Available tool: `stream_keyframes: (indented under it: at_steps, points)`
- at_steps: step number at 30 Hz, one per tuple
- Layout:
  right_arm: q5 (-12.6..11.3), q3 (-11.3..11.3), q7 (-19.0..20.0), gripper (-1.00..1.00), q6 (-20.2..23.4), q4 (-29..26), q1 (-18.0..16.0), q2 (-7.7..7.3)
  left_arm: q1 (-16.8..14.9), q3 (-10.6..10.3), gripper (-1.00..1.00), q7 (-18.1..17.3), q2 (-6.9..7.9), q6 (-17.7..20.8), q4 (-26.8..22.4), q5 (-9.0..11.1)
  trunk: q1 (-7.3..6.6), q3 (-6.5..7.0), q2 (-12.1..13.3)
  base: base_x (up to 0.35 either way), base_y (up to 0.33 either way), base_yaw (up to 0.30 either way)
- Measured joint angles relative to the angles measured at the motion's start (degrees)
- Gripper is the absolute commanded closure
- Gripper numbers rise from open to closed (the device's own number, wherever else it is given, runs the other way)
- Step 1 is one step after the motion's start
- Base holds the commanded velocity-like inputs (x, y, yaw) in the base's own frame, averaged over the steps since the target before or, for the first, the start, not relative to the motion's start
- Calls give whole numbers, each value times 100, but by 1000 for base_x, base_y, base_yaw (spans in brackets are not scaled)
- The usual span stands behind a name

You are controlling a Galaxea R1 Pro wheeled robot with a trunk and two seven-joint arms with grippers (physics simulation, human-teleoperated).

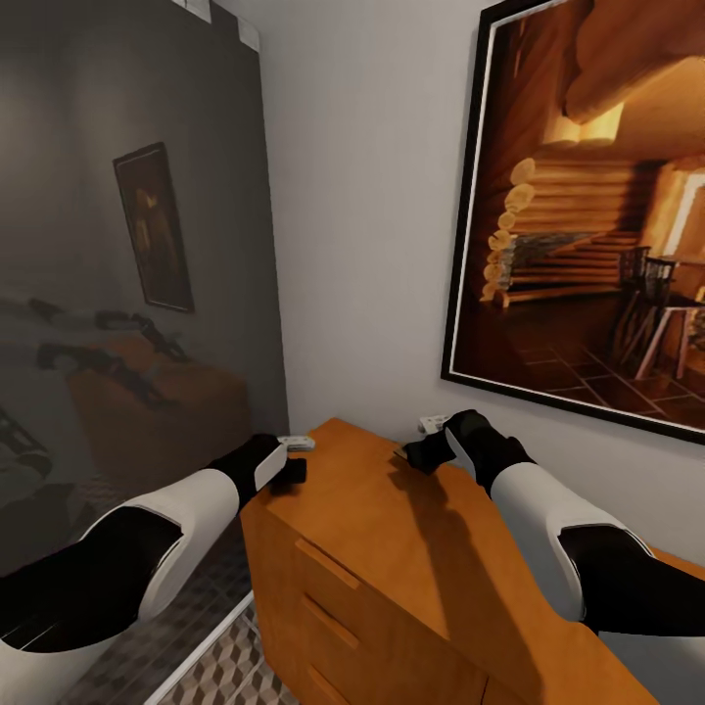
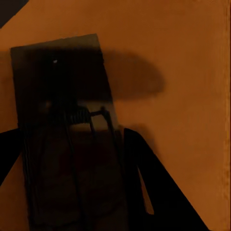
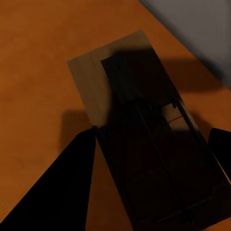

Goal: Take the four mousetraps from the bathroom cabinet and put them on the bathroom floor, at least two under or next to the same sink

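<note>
The orange-brown cabinet (image 1: 392, 548) stands against the white wall, with both of my arms reaching over its top. A mousetrap (image 1: 296, 443) lies at the top's far left corner, just past my left gripper (image 1: 292, 468). In the left wrist view this mousetrap (image 2: 62, 86) rests flat on the wood, and my left gripper (image 2: 72, 132) has its fingers (image 2: 149, 183) against its two long sides. Another mousetrap (image 1: 431, 424) sits by the wall near my right gripper (image 1: 411, 453). My right gripper (image 3: 153, 130) is open around this pale wooden mousetrap (image 3: 154, 159), which lies partly in shadow.
A dark reflective panel (image 1: 127, 294) fills the wall to the left of the cabinet. A large framed picture (image 1: 597, 206) hangs above the cabinet on the right. Cube-patterned bathroom floor (image 1: 220, 671) shows below the cabinet's drawer fronts (image 1: 328, 563).
</note>
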Motion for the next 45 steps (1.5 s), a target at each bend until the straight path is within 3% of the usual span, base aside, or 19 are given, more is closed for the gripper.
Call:
stream_keyframes:
  at_steps: [1, 4, 6, 7, 8, 10, 13, 16, 21, 45]
  points:
    - [0, 0, -1, 100, 1, 0, 0, 0, 0, 1, 100, -8, 6, 11, -83, 8, 0, 0, 0, 0, 0, 0]
    - [-1, 0, -4, 100, 2, 0, 0, 0, 0, 10, 100, -32, 98, 297, -1016, 29, 0, 1, -1, 0, 0, 0]
    - [1, 5, -3, 100, 2, 0, 0, 7, -2, 26, 100, -38, 262, 1221, -2293, 44, -1, 2, -2, 0, 0, 0]
    - [3, 6, -7, 100, 2, 0, 0, 9, 2, 34, 100, -34, 300, 1434, -2567, 42, 0, 1, -1, 0, 0, 0]
    - [4, 7, -9, 100, 2, 0, 0, 14, 2, 87, 100, -33, 359, 1805, -3025, 44, -1, 1, -1, 0, 0, 0]
    - [5, 8, -9, 100, 2, 0, 0, 22, 2, 187, 100, -32, 400, 2120, -3424, 41, 0, 0, 0, 0, 0, 0]
    - [9, 6, -12, 100, 2, -3, 0, 41, 2, 567, 100, -41, 454, 2525, -3898, 13, 0, 0, 0, 0, 0, 0]
    - [14, 3, -12, 100, 2, -7, 0, 54, 3, 836, 100, -44, 475, 2660, -4040, 7, 0, 0, 0, 0, 0, 0]
    - [16, 0, -15, 100, 7, -8, 0, 66, 3, 950, 100, -46, 486, 2711, -4016, 3, 0, 0, 0, 0, 0, 0]
    - [9, -1, -14, 100, 11, -9, 0, 77, 3, 926, 100, -22, 464, 2707, -3907, -78, 2, 0, 0, -27, 0, 0]
